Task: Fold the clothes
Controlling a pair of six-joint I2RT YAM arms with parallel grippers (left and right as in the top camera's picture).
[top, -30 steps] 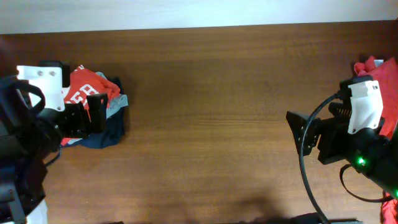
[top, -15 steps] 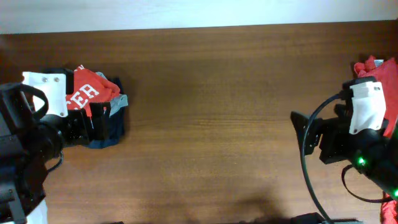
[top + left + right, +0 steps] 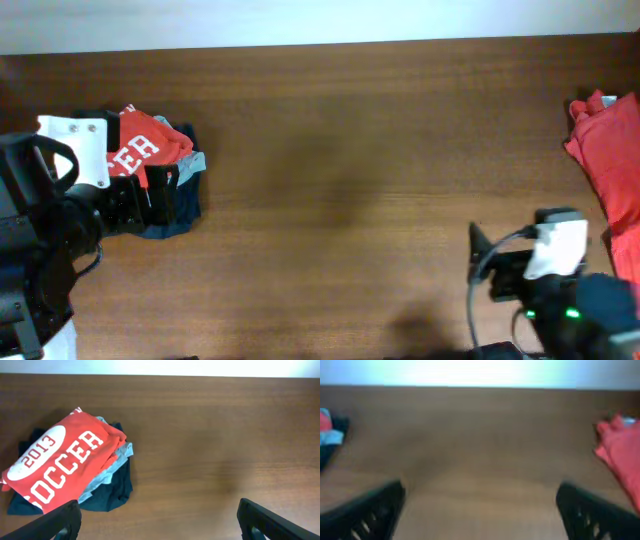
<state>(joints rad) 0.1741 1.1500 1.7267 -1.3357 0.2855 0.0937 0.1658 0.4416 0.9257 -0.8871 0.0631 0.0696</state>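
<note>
Left hand [image 3: 160, 522] spread near soccer shirt [image 3: 60, 467] atop dark garments [image 3: 112, 495]; red shirt [image 3: 610, 165] opposite.

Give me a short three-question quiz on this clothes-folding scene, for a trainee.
1. True or false: the folded red-orange cotton T-shirt printed "2013 SOCCER" lies on top of a grey garment and a dark navy garment.
2. Where on the brown wooden table does the loose, rumpled red-orange T-shirt lie? A) left end B) centre C) right end
3. Fill in: the left tool and right tool both stand ____, holding nothing.
Key: 1 true; 2 C; 3 open.
</note>
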